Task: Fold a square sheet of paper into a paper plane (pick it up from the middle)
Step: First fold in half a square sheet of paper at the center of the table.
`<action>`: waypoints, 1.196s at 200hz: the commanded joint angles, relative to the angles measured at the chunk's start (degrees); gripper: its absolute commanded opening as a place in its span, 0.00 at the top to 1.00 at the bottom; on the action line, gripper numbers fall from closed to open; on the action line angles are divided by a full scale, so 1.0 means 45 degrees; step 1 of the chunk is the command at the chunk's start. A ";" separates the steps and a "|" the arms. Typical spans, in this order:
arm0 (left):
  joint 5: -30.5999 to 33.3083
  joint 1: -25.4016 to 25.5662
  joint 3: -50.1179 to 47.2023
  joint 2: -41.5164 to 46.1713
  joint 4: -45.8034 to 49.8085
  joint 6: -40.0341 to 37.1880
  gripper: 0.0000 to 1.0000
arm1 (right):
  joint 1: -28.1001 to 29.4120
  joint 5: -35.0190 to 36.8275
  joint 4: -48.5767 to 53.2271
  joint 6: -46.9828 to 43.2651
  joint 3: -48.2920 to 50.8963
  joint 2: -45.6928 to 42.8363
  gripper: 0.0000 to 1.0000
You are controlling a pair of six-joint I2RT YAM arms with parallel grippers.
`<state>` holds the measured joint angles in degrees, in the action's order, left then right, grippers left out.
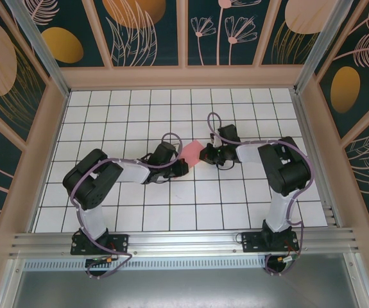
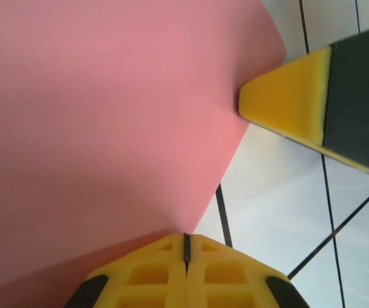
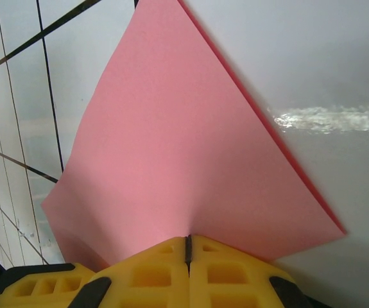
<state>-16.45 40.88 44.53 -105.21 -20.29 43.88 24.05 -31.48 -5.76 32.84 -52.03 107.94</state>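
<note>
A: Where's the square sheet of paper [image 1: 190, 152]?
B: Over mid-tabletop [image 1: 139, 109], held between the arms — left gripper [image 2: 186, 240] and right gripper [image 3: 188, 242] each pinched fully shut on it, from opposite sides.
A: And folding it well?
B: I'd move both together, edges matched before pressing flat — uneven pull would likely skew the crease.

Pink-red paper [image 2: 107, 115], yellow left gripper [image 2: 186, 247], white table [image 1: 235, 192] gridded black

Paper [image 1: 191, 152] between left tool [image 2: 186, 247], right tool [image 3: 188, 242]
</note>
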 commanded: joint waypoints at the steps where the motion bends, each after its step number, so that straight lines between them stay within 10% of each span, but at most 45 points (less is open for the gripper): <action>1: -0.0604 0.0074 -0.1209 0.0170 0.1631 -0.0492 0.99 | -0.0105 0.1779 0.1461 -0.0462 0.0237 0.1202 1.00; 239: -0.0708 0.0055 -0.1895 0.3182 0.0314 0.0976 0.93 | -0.0054 0.1323 0.1329 -0.0225 0.0427 0.1161 1.00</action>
<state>-18.24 40.88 34.24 -94.61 -19.88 44.80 23.55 -33.26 -4.32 31.83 -53.15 108.79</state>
